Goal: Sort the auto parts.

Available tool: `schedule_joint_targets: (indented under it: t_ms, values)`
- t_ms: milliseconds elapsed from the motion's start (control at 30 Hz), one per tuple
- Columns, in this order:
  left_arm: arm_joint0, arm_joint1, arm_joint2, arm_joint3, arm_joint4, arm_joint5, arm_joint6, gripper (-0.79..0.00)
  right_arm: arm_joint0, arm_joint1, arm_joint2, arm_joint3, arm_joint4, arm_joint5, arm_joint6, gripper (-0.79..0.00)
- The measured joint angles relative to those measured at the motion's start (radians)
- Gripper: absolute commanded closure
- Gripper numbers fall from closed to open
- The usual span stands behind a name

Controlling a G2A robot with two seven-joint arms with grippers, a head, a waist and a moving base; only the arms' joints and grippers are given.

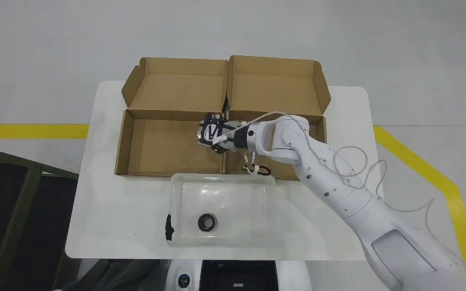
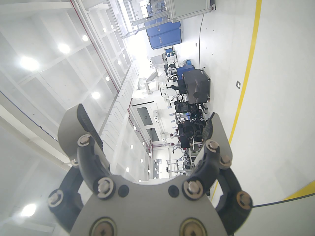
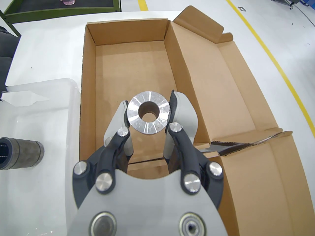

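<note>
- The right hand is closed most of the way around a silver metal ring. One finger pad presses on each side of the ring's outer rim.
- The ring sits right at the fingertips, with its flat, radially grooved face and centre hole turned toward the wrist.
- Hand and ring are over the left cardboard box, at the end nearest the right cardboard box. The brown floor of the left box shows behind the ring and through its hole. The ring is held well above that floor.
- The two boxes stand side by side at the back of the white counter, with their lids folded open away from the robot.
- A clear plastic bin stands just in front of the boxes, nearer the robot. In it lies a dark cylindrical sleeve, well apart from the right hand.
- A small black part is at the bin's left rim. I cannot tell whether it is inside or outside the bin.
- The left hand has its fingers spread wide and grips nothing. It points up and away toward the hall.
</note>
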Motion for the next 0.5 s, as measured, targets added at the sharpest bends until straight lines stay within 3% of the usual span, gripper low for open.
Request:
schedule_joint_targets:
  t_ms: [500]
  values:
    - [0.0, 0.0, 0.0, 0.0, 0.0, 0.0, 0.0, -0.785, 0.107, -0.091, -0.121, 0.168, -0.023, 0.036, 0.039, 0.0]
